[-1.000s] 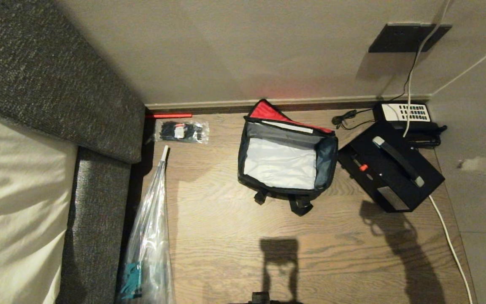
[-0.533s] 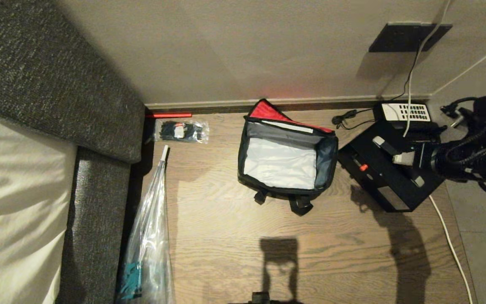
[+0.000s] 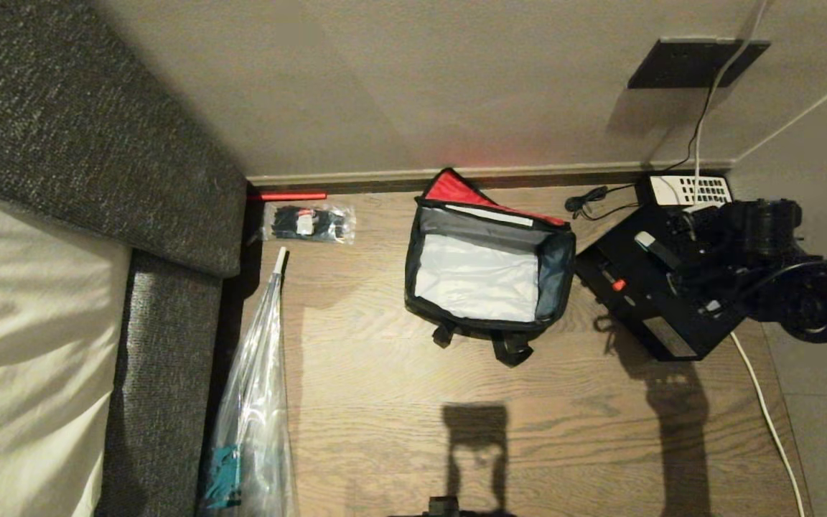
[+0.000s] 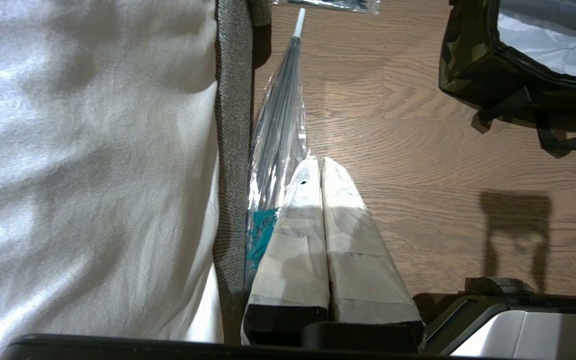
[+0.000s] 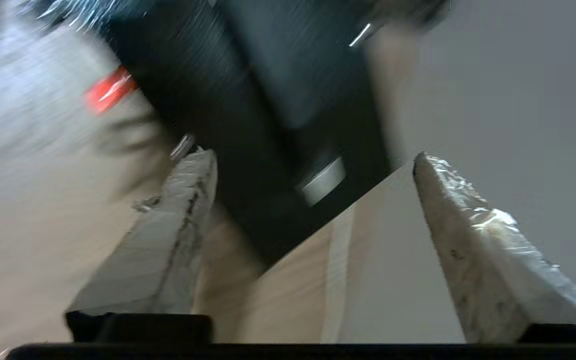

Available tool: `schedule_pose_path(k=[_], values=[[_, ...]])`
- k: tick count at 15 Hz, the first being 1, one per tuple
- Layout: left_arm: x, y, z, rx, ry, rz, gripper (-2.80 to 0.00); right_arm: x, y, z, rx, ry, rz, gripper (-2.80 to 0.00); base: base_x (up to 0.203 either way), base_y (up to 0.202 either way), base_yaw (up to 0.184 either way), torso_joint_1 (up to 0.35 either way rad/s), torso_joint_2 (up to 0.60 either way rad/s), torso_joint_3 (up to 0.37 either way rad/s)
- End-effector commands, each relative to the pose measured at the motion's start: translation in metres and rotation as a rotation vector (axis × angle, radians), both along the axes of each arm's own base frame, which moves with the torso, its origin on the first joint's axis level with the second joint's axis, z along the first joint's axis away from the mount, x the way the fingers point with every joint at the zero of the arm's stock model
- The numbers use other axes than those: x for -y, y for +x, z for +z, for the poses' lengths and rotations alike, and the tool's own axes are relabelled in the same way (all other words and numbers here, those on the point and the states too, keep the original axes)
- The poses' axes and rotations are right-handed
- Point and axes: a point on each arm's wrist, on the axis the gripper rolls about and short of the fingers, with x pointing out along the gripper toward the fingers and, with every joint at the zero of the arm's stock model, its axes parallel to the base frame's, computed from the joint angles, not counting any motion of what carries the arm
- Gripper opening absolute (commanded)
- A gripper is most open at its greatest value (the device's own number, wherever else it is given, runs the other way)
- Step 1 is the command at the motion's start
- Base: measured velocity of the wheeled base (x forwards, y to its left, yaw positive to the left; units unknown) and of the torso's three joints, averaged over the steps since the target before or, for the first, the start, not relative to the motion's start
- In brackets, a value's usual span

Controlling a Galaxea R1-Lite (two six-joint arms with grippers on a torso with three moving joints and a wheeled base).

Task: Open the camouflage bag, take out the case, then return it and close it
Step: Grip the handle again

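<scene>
Camouflage bag (image 3: 489, 266) open on floor (image 3: 399, 373), case (image 3: 643, 301) beside it. Right gripper (image 5: 313, 210) above case, fingers (image 5: 468, 235) spread, empty. Left gripper (image 4: 322, 165) fingers pressed together.

Blurred. Right gripper (image 5: 313, 160) fingers spread wide, lower frame; black case (image 5: 248, 100) between and beyond, probably its red spot (image 5: 110, 90) upper left.

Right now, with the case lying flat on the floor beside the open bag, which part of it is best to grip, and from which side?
Probably the handle, taken from above. The case lies flat on the floor, and its handle runs along the upward face, a narrow bar. The right end effector, open, is already over it, so its fingers could straddle the bar across its width.
</scene>
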Motion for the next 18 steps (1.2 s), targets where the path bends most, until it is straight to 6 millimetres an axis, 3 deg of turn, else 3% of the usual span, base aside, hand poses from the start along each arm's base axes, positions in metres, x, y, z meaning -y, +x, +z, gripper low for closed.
schedule_pose_path(k=[1, 4, 8, 10, 18], values=[[0.000, 0.000, 0.000, 0.000, 0.000, 0.001, -2.80, -0.003, 0.013, -0.009, 0.029, -0.234, -0.061, 0.00, 0.000, 0.000, 0.000, 0.000, 0.00, 0.000], [0.000, 0.000, 0.000, 0.000, 0.000, 0.002, -2.80, -0.010, 0.021, -0.029, 0.025, -0.398, -0.087, 0.00, 0.000, 0.000, 0.000, 0.000, 0.00, 0.000], [0.000, 0.000, 0.000, 0.000, 0.001, 0.001, -2.80, -0.028, 0.043, -0.053, 0.013, -0.457, -0.131, 0.00, 0.000, 0.000, 0.000, 0.000, 0.00, 0.000], [0.000, 0.000, 0.000, 0.000, 0.000, 0.001, -2.80, -0.034, 0.052, -0.054, 0.031, -0.491, -0.163, 0.00, 0.000, 0.000, 0.000, 0.000, 0.00, 0.000], [0.000, 0.000, 0.000, 0.001, 0.000, 0.001, -2.80, -0.040, 0.089, -0.088, -0.031, -0.548, -0.320, 0.00, 0.000, 0.000, 0.000, 0.000, 0.00, 0.000]])
